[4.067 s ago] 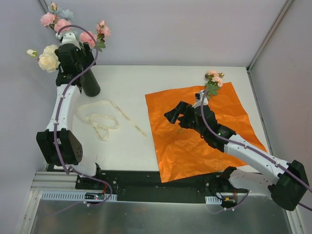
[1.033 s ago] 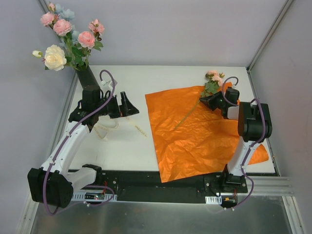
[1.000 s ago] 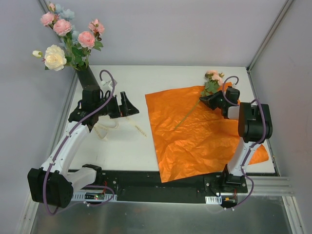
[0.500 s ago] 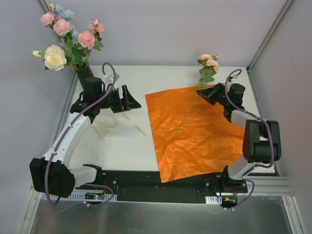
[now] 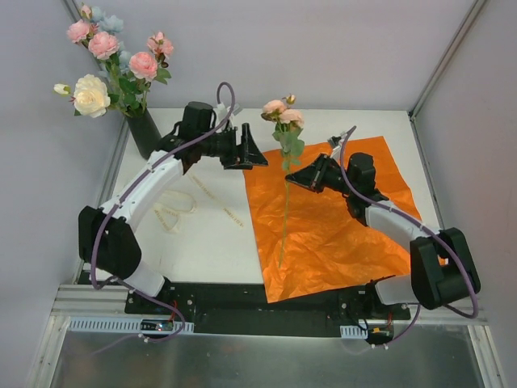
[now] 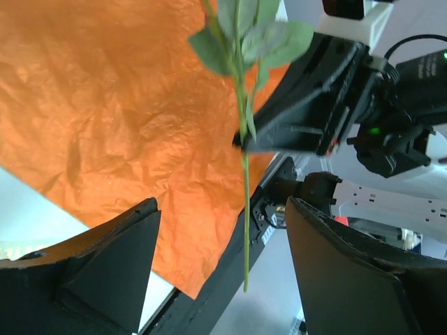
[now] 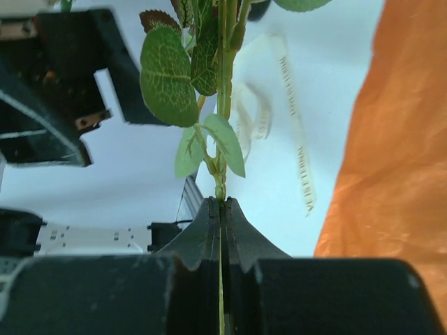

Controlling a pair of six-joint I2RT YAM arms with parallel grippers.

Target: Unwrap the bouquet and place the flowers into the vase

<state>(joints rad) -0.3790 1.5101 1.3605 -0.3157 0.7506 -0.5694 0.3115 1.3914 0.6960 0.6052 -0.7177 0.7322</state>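
Right gripper point(image 7: 221, 206) pinches flower stem point(image 7: 223, 132); left gripper point(image 5: 250, 162), jaws apart, just beside.

A white table point(image 5: 323, 121) stands boxed in by pale grey walls point(image 5: 323, 48) at the back and both sides, with slim metal posts point(image 5: 448, 56) in the corners. The light is soft and even. A metal sheet point(image 5: 266, 360) lies along the near edge.

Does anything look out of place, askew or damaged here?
Nothing damaged. The cream ribbon lies loose on the table, and the near corner of the orange paper laps over the black rail at the front. The right pincer holds one stem upright.
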